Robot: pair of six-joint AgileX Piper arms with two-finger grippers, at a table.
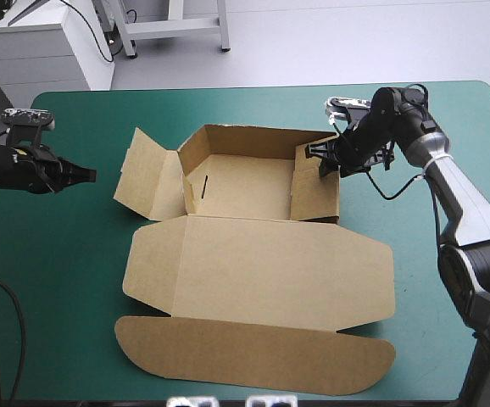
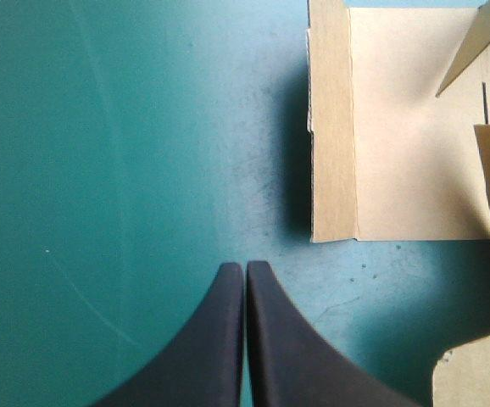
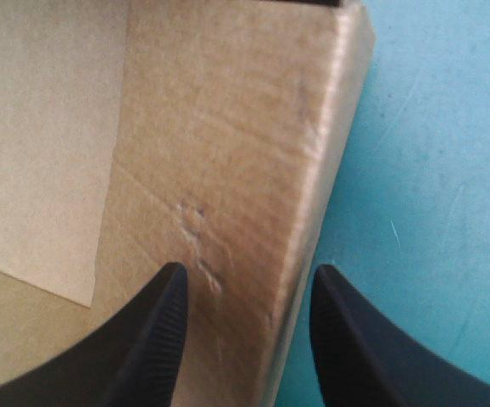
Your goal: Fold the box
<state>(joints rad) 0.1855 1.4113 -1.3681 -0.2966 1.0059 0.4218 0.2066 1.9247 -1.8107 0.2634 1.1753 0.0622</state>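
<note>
- box (image 1: 245, 182): brown, mid-surface (image 1: 67, 288); an open tray with its walls raised, lid (image 1: 262, 271) flat toward the near edge, flap (image 1: 143, 174) splayed out toward the left pincer.
- left pincer (image 1: 88, 175): fingers together in a point, over bare teal-green surface; box ahead and to one side, apart.
- right pincer (image 3: 247, 275): fingers apart, straddling the box's right wall (image 3: 228, 144), one finger inside, one outside.
- not discernible: whether either right finger touches the board; the far corner is cut off in the wrist view.

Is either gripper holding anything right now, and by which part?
Nothing is held. The left gripper is shut and empty beside the box; the right gripper is open, astride the box's right wall.
</note>
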